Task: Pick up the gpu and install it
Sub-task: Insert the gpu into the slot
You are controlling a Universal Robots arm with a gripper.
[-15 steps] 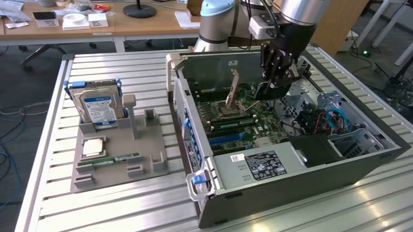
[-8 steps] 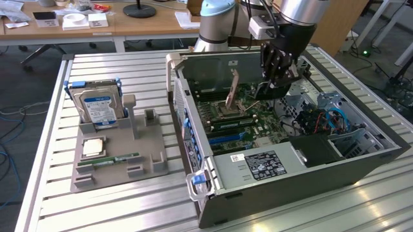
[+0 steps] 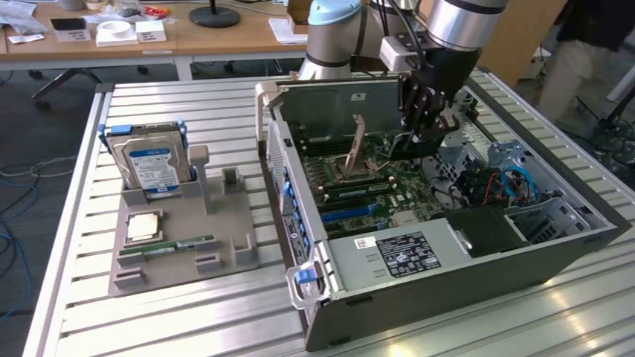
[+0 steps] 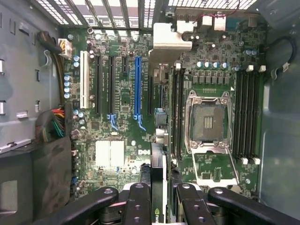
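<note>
GPU (image 4: pixel 158 185) inside the open computer case (image 3: pixel 555 245), held edge-on between the jaws, which are partly closed and clamp it from both sides. The card stands over the motherboard (image 4: pixel 117 140), between the blue slot (image 4: pixel 137 84) and the processor socket (image 4: pixel 208 123). Whether its connector has entered a slot cannot be told. Pick-up is done; seating and release appear outstanding. The hard drive (image 3: pixel 151 165) and memory stick (image 3: pixel 169 246) sit in a holder (image 3: pixel 233 256) on the surface (image 3: pixel 198 320), well apart from the card.
</note>
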